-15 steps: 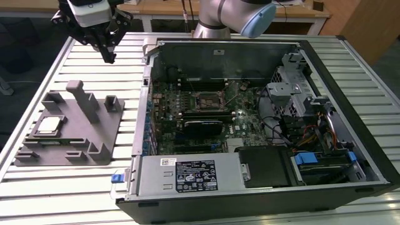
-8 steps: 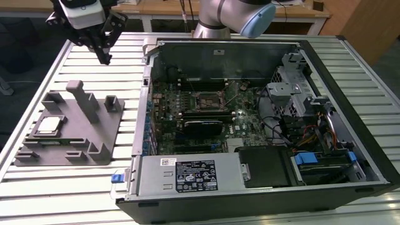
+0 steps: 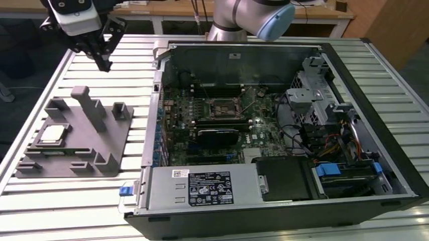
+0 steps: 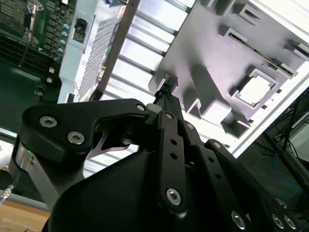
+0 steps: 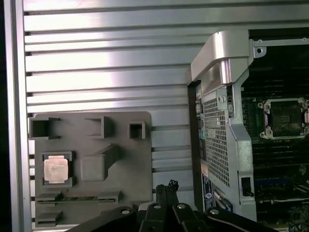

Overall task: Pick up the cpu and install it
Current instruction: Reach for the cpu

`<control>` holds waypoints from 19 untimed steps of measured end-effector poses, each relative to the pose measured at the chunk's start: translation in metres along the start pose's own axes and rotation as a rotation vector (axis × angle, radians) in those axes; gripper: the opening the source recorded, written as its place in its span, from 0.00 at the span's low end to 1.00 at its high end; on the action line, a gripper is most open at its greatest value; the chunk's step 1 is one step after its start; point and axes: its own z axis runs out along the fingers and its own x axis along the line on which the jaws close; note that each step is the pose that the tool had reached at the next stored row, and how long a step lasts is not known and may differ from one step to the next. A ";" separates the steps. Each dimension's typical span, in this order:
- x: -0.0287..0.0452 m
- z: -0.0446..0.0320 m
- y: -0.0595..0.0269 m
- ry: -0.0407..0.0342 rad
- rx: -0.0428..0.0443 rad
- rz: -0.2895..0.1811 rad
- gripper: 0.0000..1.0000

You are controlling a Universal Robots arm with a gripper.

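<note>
Pincer [image 5: 166, 186] pressed together, empty, hangs well apart from the cpu [image 5: 55, 169] in tray [image 5: 133, 166]

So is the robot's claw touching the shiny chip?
Apart. In the exterior view the gripper hangs well clear of the cpu, which lies in the grey tray.

legible text: none | white labels [image 3: 209, 189] on silver box [image 3: 161, 193]; print too small

Bright overhead light, strong glare on metal.
The slatted table [image 5: 96, 63] shone in white bands and the cpu [image 4: 254, 91] top washed out pale, while the open case [image 3: 234, 65] interior sat dim and shadowed.
</note>
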 end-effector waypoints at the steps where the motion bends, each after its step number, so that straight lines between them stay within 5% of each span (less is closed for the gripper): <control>1: 0.0024 0.0008 -0.0002 0.0000 -0.0001 0.000 0.11; 19: 0.0515 0.0128 -0.0045 -0.0001 -0.0001 0.000 0.11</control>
